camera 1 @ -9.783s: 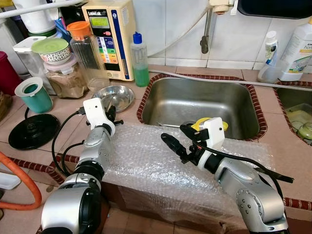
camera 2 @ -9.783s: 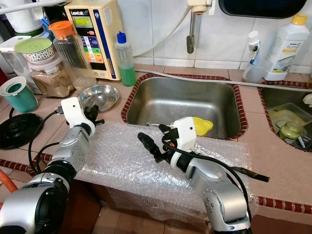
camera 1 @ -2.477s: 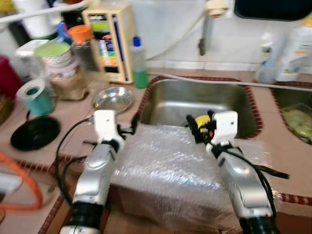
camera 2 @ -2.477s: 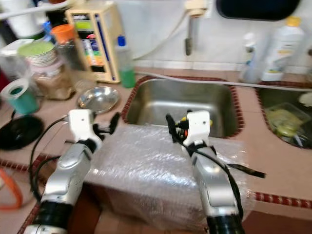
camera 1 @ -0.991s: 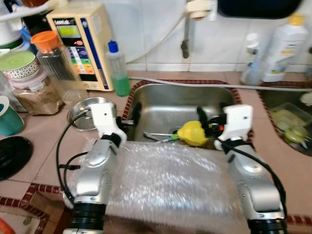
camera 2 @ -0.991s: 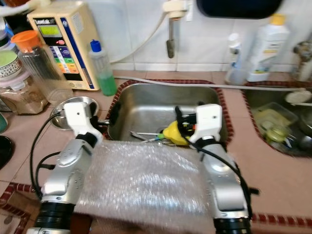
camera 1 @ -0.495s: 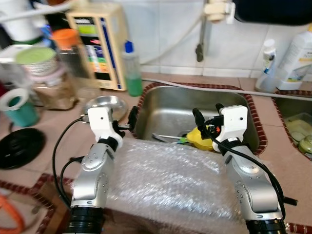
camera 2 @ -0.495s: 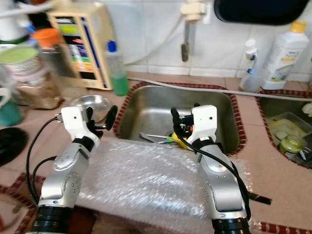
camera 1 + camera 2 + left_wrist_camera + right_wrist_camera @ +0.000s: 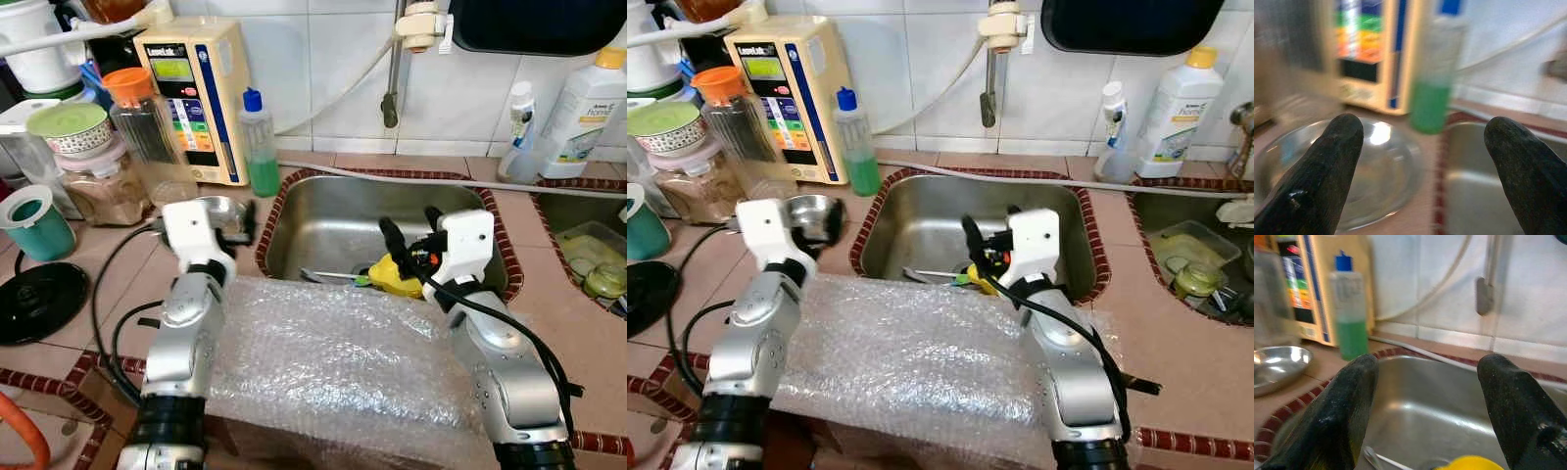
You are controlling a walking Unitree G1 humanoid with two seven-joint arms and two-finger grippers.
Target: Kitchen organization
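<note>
Bubble wrap (image 9: 333, 357) lies draped over the counter's front edge beneath both arms, with the left gripper (image 9: 1420, 166) spread wide and empty above the steel bowl (image 9: 1376, 171) and the right gripper (image 9: 1422, 404) equally wide, empty, over the sink (image 9: 343, 220) by the yellow object (image 9: 397, 279).

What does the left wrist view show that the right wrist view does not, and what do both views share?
Left wrist view alone: the open left claw close above the steel bowl, with the beige appliance's coloured panel large behind.

Right wrist view alone: the open right claw over the sink basin, the yellow object, a utensil and the hanging tap.

Both: the green liquid bottle, the bowl, the appliance and the sink.
</note>
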